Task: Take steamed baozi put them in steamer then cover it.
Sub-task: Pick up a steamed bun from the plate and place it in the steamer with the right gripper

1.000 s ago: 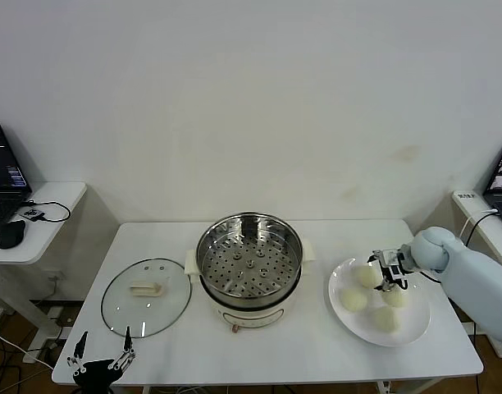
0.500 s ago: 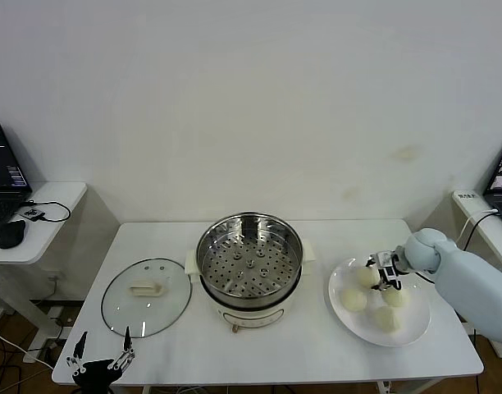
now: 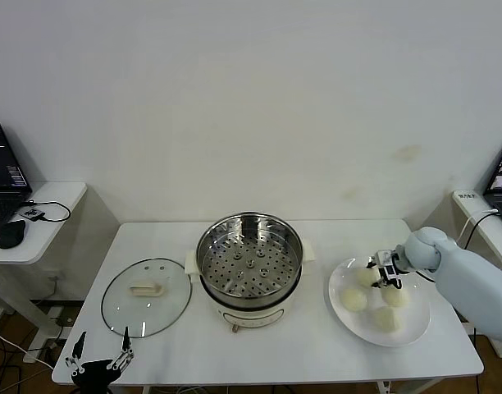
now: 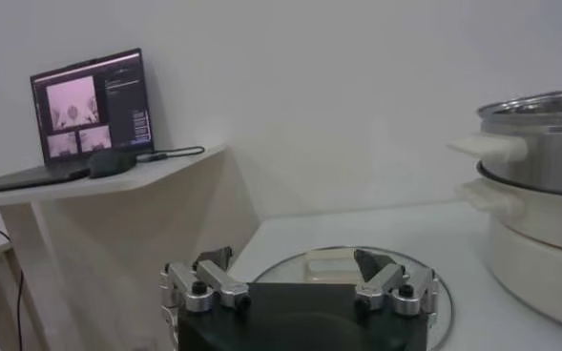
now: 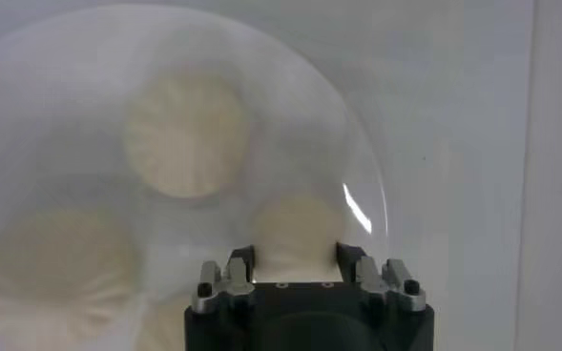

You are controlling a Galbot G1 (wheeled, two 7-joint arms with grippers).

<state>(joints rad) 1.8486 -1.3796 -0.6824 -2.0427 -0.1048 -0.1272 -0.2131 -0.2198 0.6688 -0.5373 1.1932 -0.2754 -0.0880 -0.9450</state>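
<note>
right gripper (image 3: 379,272): jaws clamped on small cream-white bun (image 5: 295,229), white plate's (image 3: 415,322) far edge | left gripper (image 3: 98,361): jaws wide, table's (image 3: 317,353) front-left corner

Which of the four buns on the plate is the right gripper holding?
The right gripper is shut on the bun at the plate's far edge; the other three lie free.

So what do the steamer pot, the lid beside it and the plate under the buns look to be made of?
Steamer: polished steel by its mirror-like wall and perforated tray, on a cream base that is probably plastic. Lid: clear glass, since the table shows through, with a cream handle. Plate: glossy white, ceramic or plastic; cannot tell.
</note>
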